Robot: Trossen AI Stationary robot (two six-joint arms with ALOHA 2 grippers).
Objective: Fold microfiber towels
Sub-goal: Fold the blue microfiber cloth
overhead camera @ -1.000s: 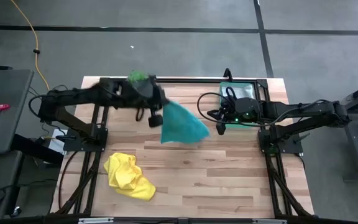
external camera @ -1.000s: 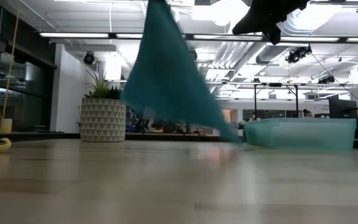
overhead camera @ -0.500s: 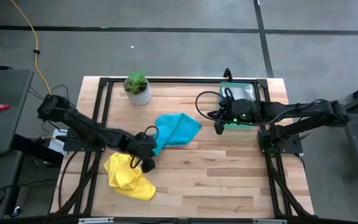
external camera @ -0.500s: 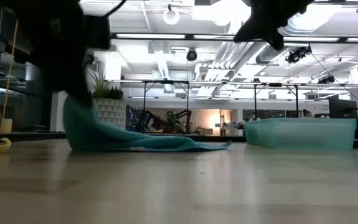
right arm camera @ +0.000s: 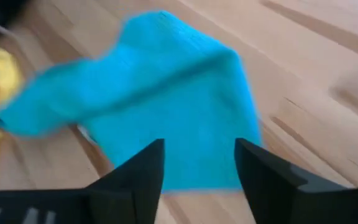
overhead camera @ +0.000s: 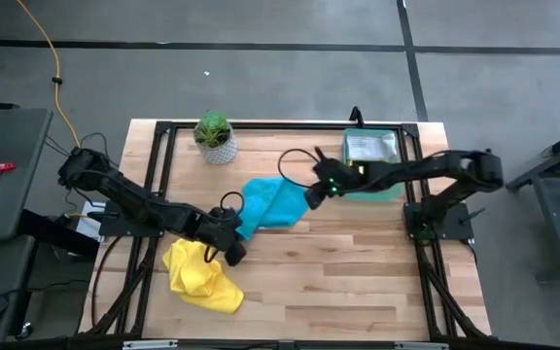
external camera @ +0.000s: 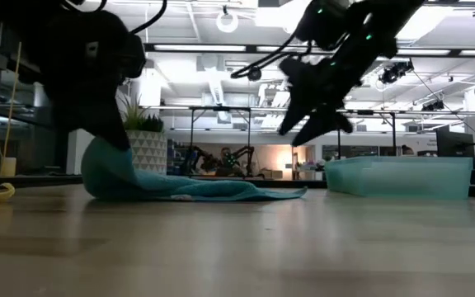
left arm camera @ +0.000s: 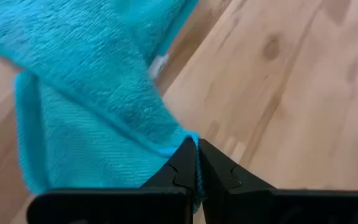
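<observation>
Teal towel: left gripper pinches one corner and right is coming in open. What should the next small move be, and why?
Probably the right gripper should drop onto the near edge of the teal towel and close. Its fingers are open just above that edge, while the left gripper is shut on the opposite corner, a little above the table. The towel lies rumpled and partly doubled over, so a second grasp seems needed to stretch it flat.

A teal towel (overhead camera: 270, 202), a yellow towel (overhead camera: 200, 275), and a translucent green tray (overhead camera: 372, 148) (pale wood table (overhead camera: 358, 272)).

One teal towel (overhead camera: 268, 202), one yellow towel (overhead camera: 200, 275)
</observation>
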